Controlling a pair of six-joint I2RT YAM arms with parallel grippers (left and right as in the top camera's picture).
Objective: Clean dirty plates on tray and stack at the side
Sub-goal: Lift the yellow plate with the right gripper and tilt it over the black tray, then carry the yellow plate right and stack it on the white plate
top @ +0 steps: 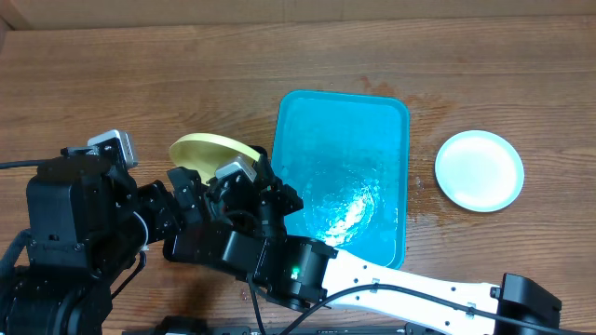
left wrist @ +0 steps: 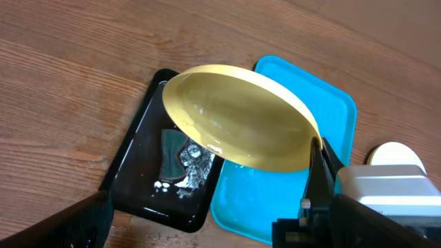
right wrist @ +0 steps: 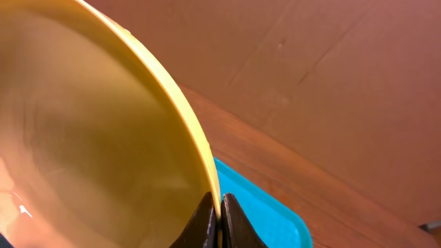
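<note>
A pale yellow plate (left wrist: 241, 117) hangs tilted above the black tray (left wrist: 134, 148), its inside facing the left wrist camera. My right gripper (right wrist: 219, 215) is shut on the plate's rim (right wrist: 200, 148), one finger on each side. In the overhead view this plate (top: 212, 149) shows just left of the turquoise tray (top: 345, 167), which is wet and holds no plates. My left gripper (left wrist: 220, 233) stands open above the plate with nothing between its fingers. Another plate (top: 480, 170) with a white centre lies on the table to the tray's right.
The black tray holds a dark sponge-like pad (left wrist: 176, 155) and white foam. Both arms crowd the table's near left, and the right arm's white link (top: 391, 284) crosses the front edge. Damp patches mark the wood around the turquoise tray.
</note>
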